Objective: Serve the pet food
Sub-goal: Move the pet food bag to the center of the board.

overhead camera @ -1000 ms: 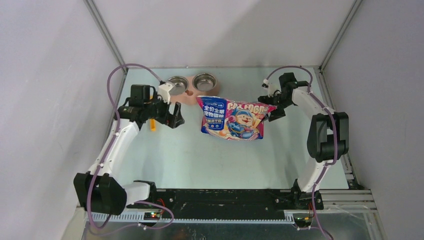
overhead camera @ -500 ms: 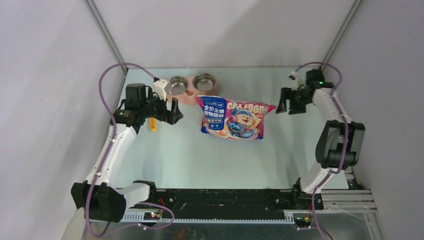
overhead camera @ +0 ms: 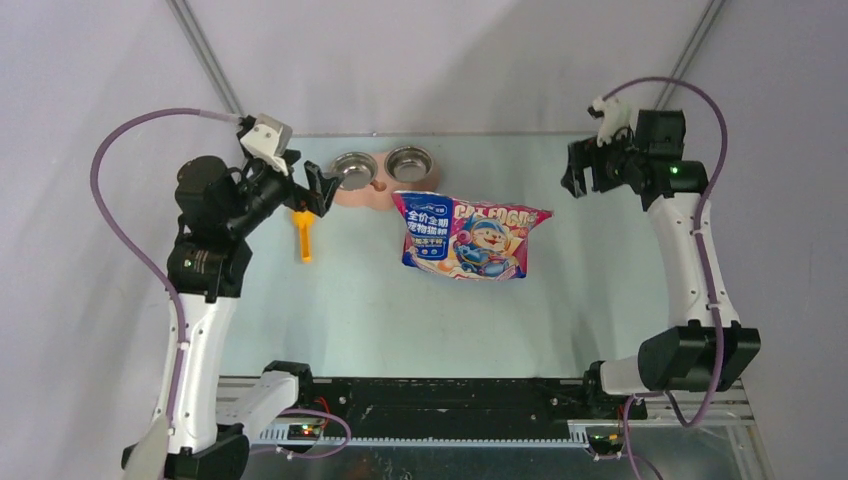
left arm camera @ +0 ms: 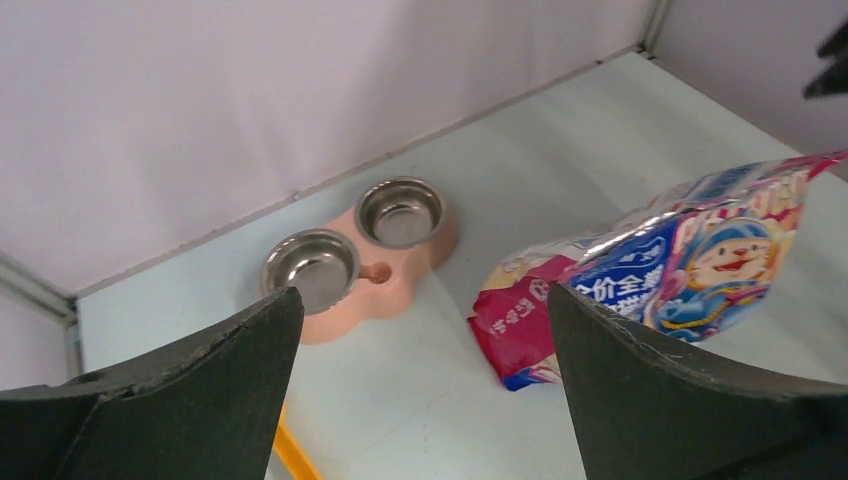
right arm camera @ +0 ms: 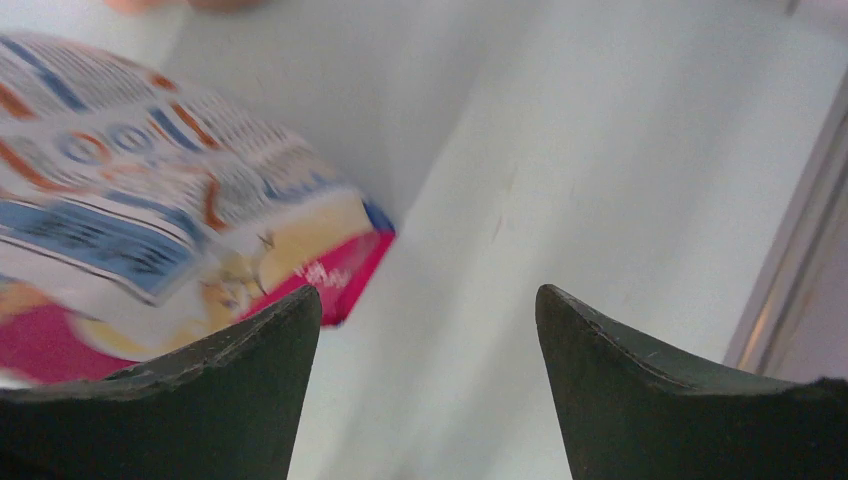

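The glossy blue, pink and white cat food bag (overhead camera: 468,238) lies flat on the table's middle; no pet food pellets show outside it. My left gripper (overhead camera: 318,188) hangs open and empty in the air above the yellow scoop (overhead camera: 303,236), left of the pink twin-bowl feeder (overhead camera: 382,190). In the left wrist view its open fingers (left arm camera: 425,291) frame the feeder (left arm camera: 400,285) and the bag (left arm camera: 690,265). My right gripper (overhead camera: 580,178) is open and empty, raised at the back right, apart from the bag. Its wrist view (right arm camera: 428,290) shows the bag's end (right arm camera: 150,210) blurred at left.
Both steel bowls (left arm camera: 310,268) (left arm camera: 402,212) look empty. The scoop's handle (left arm camera: 295,455) peeks in beside my left finger. Grey walls and a metal frame close in the table (overhead camera: 400,310) at back and sides. The right table edge rail (right arm camera: 790,260) runs close by.
Both arms have lifted and drawn back. The right gripper left the bag's right corner and went to the back right. The left gripper rose off the scoop area. The bag lies unchanged.
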{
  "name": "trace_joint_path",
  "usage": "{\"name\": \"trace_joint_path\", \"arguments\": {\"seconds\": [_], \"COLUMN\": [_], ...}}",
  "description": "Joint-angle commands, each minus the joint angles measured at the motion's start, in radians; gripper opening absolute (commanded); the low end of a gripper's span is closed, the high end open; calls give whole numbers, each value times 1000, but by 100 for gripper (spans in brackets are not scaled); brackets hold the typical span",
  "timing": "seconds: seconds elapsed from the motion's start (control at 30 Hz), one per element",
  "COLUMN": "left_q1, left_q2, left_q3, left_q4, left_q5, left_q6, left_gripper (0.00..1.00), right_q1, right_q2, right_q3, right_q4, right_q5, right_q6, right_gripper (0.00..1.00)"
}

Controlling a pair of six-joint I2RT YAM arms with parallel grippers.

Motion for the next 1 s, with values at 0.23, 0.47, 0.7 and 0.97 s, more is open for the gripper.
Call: {"name": "trace_joint_path", "arguments": {"seconds": [0.23,0.47,0.7,0.97], "left_q1": [-117,-175,-206,-223], "left_q2": [118,135,244,247], "left_q3": [-7,-80,27,-54], "left_q4": [143,303,238,315], "left_q5": [151,107,121,177], "left_q6": [-156,-286,-285,-335], "left_gripper": [100,100,100,100], "right_q1": [365,522,577,610], "right_q2": [134,294,353,231], "right_q3": [482,613,703,529], "right_q4": [-77,-161,-211,-55], "right_q5": [17,32,29,51], "right_q6": [-107,-109,-86,3], "right_gripper": [83,83,83,83]}}
